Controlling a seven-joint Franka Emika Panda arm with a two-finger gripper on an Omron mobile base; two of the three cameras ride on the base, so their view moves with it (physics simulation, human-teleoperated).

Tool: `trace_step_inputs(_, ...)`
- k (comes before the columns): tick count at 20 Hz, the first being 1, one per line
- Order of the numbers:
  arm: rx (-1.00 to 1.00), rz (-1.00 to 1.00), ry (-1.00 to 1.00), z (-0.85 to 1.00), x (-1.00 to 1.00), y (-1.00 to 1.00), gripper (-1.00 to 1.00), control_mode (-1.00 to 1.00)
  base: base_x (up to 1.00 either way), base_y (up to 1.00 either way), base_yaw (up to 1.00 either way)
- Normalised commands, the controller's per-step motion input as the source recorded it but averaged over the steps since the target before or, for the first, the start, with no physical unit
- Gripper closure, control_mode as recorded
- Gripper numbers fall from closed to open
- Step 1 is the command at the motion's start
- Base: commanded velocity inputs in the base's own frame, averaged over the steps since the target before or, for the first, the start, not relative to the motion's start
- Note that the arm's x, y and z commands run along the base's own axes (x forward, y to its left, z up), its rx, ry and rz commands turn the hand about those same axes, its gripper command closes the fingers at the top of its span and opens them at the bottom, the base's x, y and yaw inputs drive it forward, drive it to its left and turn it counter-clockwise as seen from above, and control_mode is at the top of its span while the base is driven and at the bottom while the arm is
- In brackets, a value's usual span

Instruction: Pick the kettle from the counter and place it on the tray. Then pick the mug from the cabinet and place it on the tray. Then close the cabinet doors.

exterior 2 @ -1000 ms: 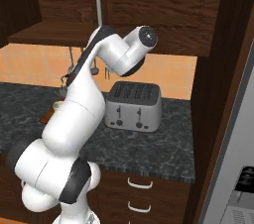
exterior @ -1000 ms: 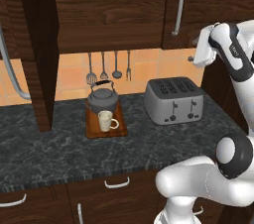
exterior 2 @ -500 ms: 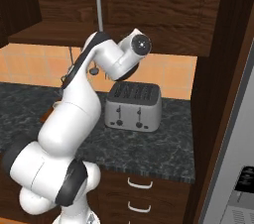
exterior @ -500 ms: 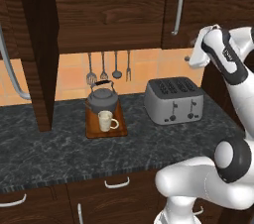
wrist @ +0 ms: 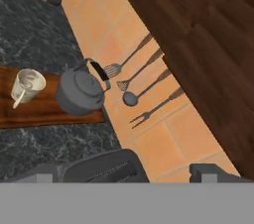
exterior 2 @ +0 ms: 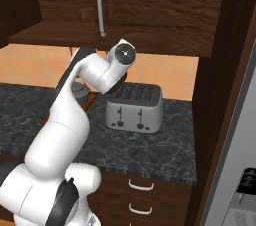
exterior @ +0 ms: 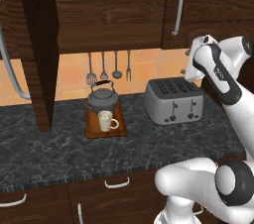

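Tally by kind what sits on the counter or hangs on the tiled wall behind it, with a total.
Kettle: 1
Mug: 1
Tray: 1
Toaster: 1
Hanging utensils: 4
Total: 8

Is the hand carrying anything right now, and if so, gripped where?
Nothing is held. The hand is open and empty, up above the toaster. The kettle and mug both sit on the tray.
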Motion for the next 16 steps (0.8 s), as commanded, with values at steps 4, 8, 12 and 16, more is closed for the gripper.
trace_step_inputs(4, -0.05, 0.00, 0.03, -0.53, -0.40, 0.14, -1.00, -1.00, 0.00, 0.00, 0.00)
trace_step_inputs(8, -0.02, 0.00, 0.04, -0.46, -0.03, 0.00, -1.00, -1.00, 0.00, 0.00, 0.00)
trace_step_inputs(12, 0.00, 0.00, -0.06, -0.28, -0.45, 0.00, -1.00, -1.00, 0.00, 0.00, 0.00)
trace_step_inputs(16, -0.04, 0.00, -0.07, -0.18, -0.52, 0.10, -1.00, -1.00, 0.00, 0.00, 0.00)
